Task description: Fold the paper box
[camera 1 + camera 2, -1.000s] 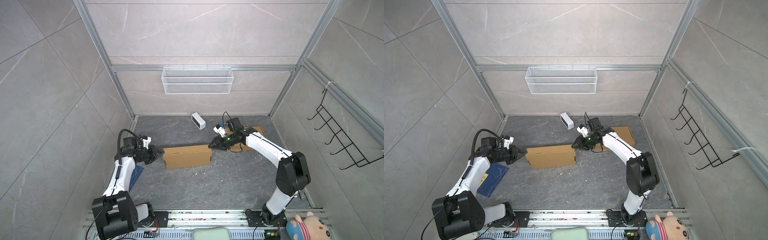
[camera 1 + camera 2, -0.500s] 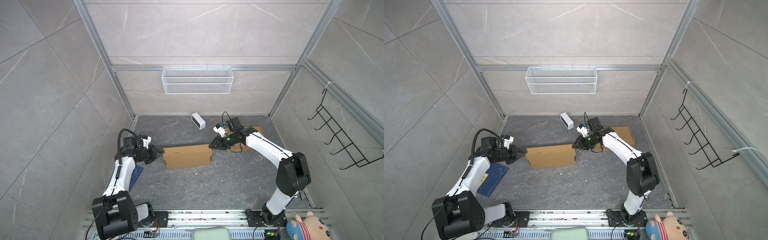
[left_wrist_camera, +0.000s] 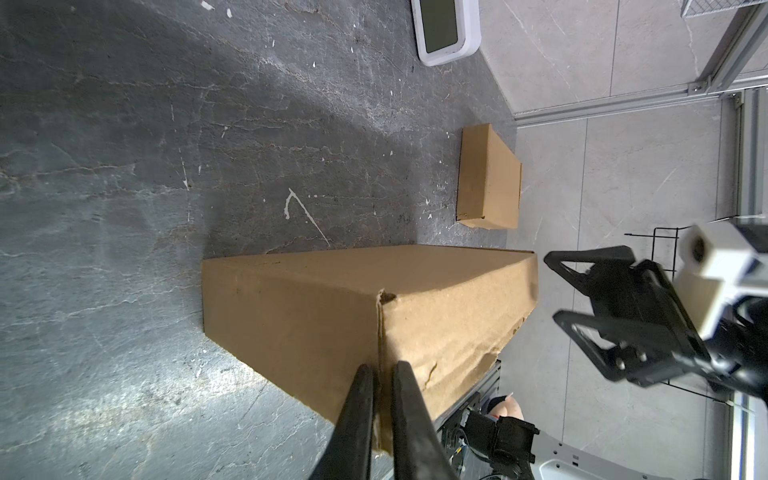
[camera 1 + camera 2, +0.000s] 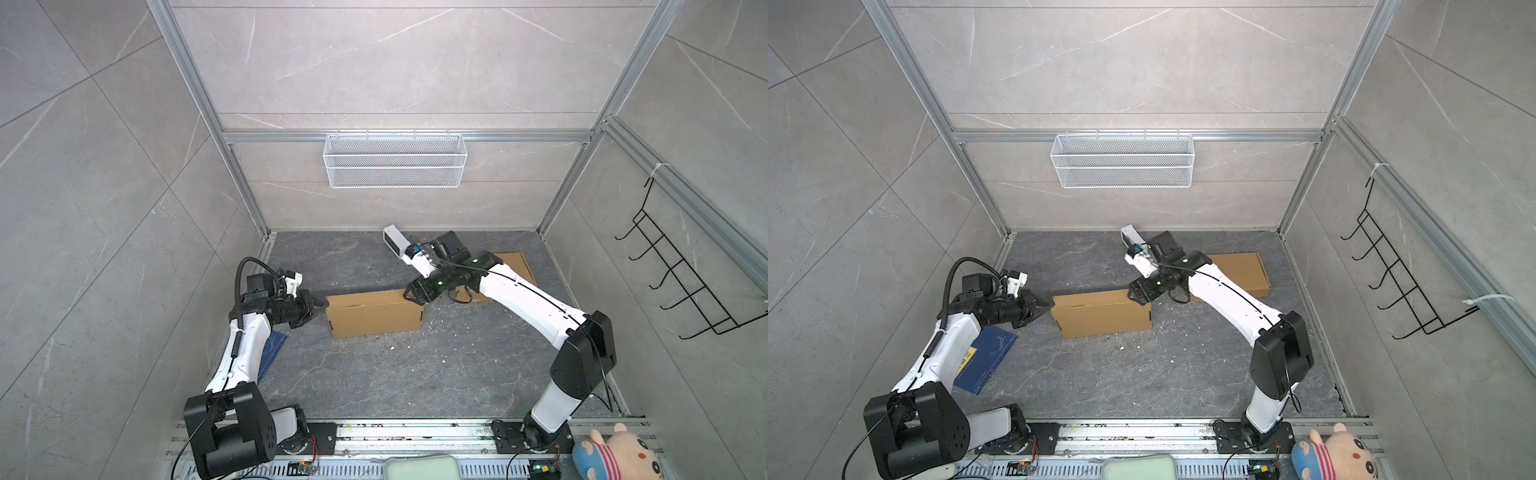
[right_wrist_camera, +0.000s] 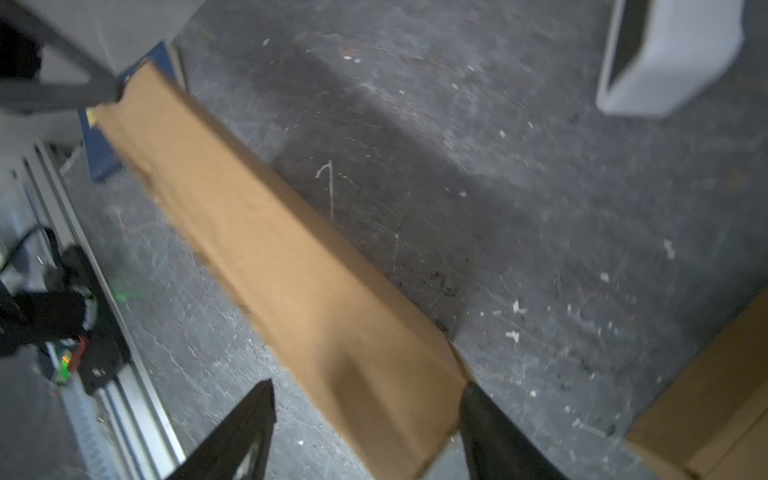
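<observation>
As I brace the paper box (image 4: 374,318) from one end, it lies on the desk (image 4: 415,374) between my tools.
To anchor it, my left tool (image 3: 382,370) is pinched on one end's edge; my right tool (image 5: 365,386), spread apart, straddles the opposite end, probably to close it.

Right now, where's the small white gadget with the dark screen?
In both top views the small white gadget sits on the dark floor by the back wall, behind the right arm.

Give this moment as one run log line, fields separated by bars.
left gripper: shut on box end | right gripper: open, at other end
</observation>
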### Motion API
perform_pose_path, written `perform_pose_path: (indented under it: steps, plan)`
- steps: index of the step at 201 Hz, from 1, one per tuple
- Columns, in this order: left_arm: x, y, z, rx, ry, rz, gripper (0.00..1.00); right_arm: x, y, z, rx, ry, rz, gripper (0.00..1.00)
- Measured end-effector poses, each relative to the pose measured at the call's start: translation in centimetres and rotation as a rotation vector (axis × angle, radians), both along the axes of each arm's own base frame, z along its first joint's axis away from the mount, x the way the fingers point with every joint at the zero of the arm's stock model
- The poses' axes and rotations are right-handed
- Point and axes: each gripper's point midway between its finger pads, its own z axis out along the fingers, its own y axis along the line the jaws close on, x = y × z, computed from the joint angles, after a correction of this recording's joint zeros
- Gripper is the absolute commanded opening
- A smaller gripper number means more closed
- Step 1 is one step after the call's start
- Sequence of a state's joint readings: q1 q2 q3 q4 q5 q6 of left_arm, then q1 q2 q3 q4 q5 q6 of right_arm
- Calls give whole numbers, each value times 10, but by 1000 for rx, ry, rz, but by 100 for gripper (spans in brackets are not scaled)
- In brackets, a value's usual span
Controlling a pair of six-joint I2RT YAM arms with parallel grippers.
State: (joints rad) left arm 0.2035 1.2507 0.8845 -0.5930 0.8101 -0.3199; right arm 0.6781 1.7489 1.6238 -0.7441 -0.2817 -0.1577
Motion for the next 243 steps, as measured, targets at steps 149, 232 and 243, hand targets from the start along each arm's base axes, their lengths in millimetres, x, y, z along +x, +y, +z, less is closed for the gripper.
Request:
perform_pose_path:
  steps: [149, 232, 243]
  plan:
    - [0, 2, 1, 31, -20, 0, 14, 10, 86, -25, -223, -155, 443, 80]
    - [-1, 1, 2, 32, -20, -1, 21, -1, 95, -64, -260, -63, 509, 68]
    - [-1, 1, 1, 36, -18, 1, 25, -2, 96, -65, -262, -63, 514, 66]
